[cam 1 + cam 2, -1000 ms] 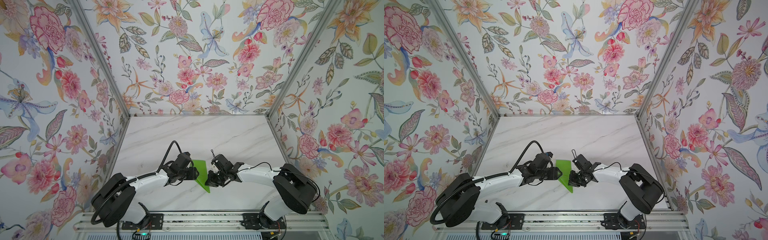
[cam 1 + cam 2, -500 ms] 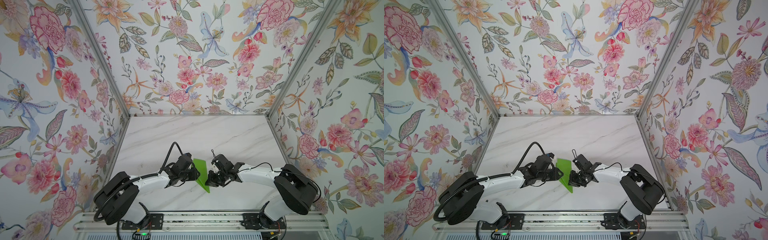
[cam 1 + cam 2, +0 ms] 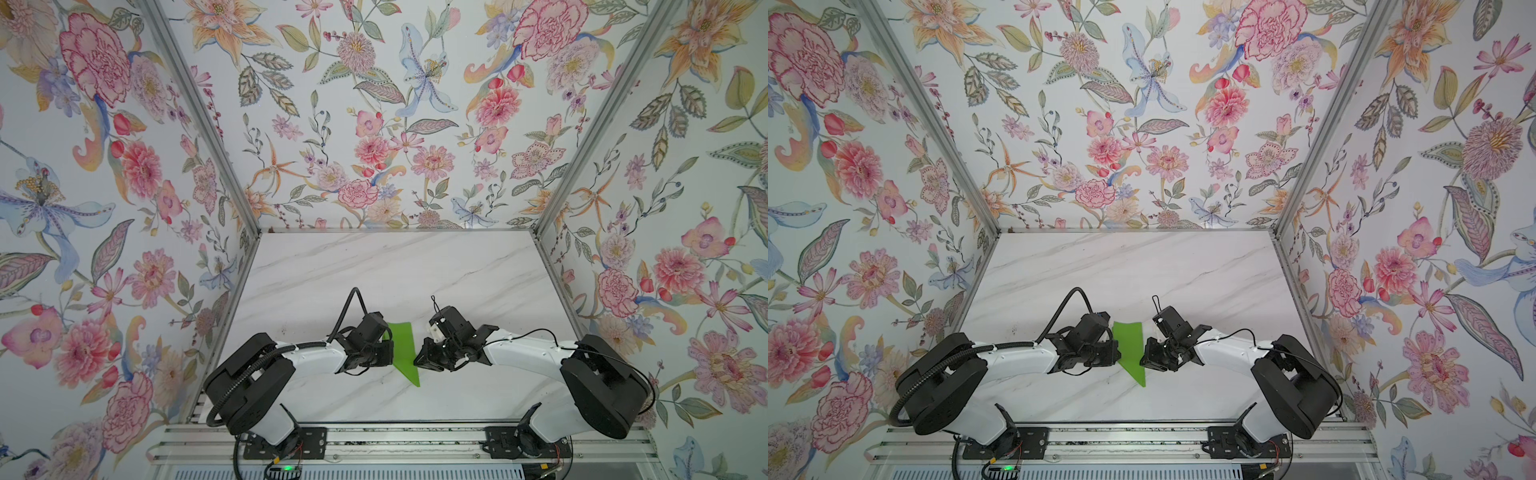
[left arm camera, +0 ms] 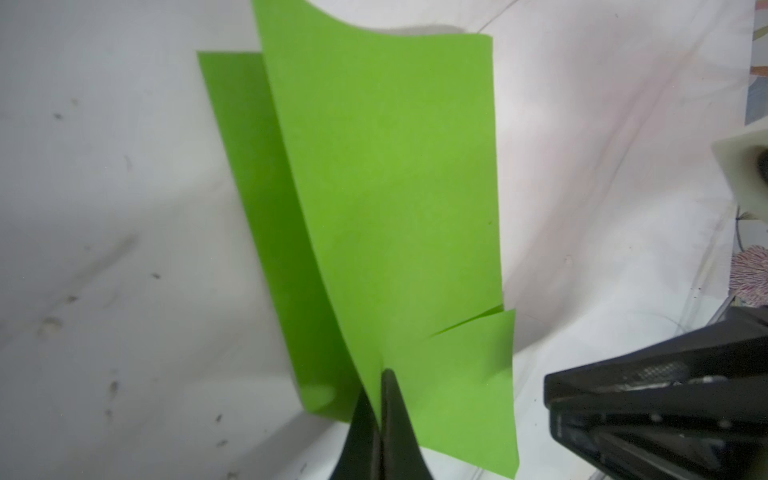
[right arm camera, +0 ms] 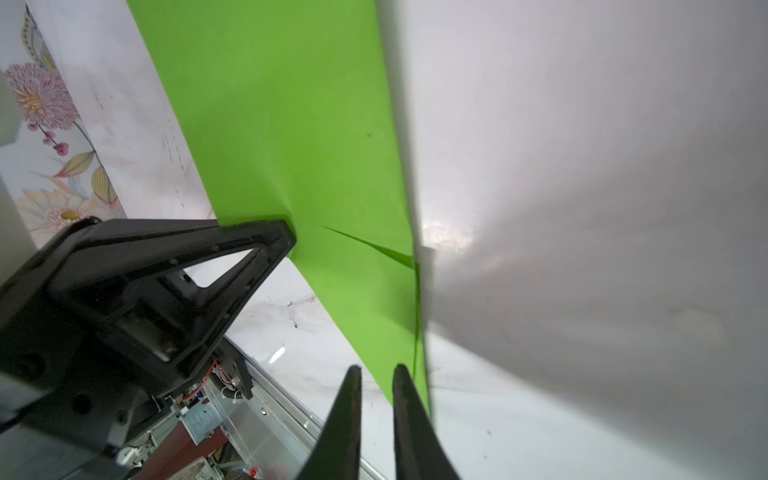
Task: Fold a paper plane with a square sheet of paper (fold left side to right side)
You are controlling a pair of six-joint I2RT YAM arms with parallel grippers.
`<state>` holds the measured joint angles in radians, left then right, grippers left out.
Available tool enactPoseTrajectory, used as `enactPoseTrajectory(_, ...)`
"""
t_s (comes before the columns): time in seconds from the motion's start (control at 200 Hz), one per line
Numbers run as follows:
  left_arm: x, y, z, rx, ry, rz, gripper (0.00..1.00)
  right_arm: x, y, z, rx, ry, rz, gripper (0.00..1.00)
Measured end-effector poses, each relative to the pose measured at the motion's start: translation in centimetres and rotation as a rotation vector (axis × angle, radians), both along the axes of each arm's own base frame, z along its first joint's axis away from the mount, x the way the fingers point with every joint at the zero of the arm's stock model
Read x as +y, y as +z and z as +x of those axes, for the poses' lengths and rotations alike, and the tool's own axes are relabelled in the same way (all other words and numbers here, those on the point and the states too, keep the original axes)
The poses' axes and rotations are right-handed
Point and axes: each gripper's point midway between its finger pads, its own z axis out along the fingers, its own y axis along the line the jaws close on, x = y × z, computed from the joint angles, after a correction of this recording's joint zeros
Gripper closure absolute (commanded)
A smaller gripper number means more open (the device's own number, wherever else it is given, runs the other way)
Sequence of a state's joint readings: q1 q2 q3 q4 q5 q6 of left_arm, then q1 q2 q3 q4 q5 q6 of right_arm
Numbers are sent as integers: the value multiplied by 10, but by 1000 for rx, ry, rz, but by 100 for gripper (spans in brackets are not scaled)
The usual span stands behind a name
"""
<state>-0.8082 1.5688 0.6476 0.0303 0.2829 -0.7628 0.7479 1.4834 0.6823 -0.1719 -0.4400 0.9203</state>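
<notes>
The square sheet of paper (image 3: pixel 404 345) (image 3: pixel 1130 349) is bright green and folded into a narrow shape with a point toward the table's front. No finished paper plane is in view. My left gripper (image 4: pixel 380 382) is shut on the edge of the paper's upper layer (image 4: pixel 386 187), which lifts off the lower layer (image 4: pixel 249 208) lying flat. In both top views it sits at the paper's left side (image 3: pixel 390 353). My right gripper (image 5: pixel 376 370) (image 3: pixel 417 362) stands at the paper's right edge, its jaws slightly apart with nothing between them. The paper (image 5: pixel 291 124) lies just beside one finger.
The white marble table (image 3: pixel 395 270) is boxed in by floral walls at the left, back and right. An aluminium rail (image 3: pixel 395 444) with both arm bases runs along the front. The left gripper's black frame (image 5: pixel 166 270) fills part of the right wrist view.
My left gripper has closed on the paper's left edge. My right gripper has opened a little and let go of the right edge. The paper has hardly moved.
</notes>
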Motion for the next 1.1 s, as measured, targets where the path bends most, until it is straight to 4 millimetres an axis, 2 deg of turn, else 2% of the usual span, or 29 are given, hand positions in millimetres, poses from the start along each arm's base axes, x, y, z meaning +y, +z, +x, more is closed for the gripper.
enactPoseTrajectory(0.12, -4, 0, 3, -7, -6, -3, 97, -6, -2, 4, -7, -15, 11, 65)
enactPoseTrajectory(0.395, -5, 0, 4, -13, -13, -4, 98, -13, -12, 4, 4, -35, 69, 63)
enactPoseTrajectory(0.801, -5, 0, 4, -13, -17, -5, 100, -2, -14, 13, 2, -21, 146, 63)
enactPoseTrajectory(1.101, -5, 0, 5, -11, -15, -7, 100, 4, -13, 14, 16, -21, 180, 72)
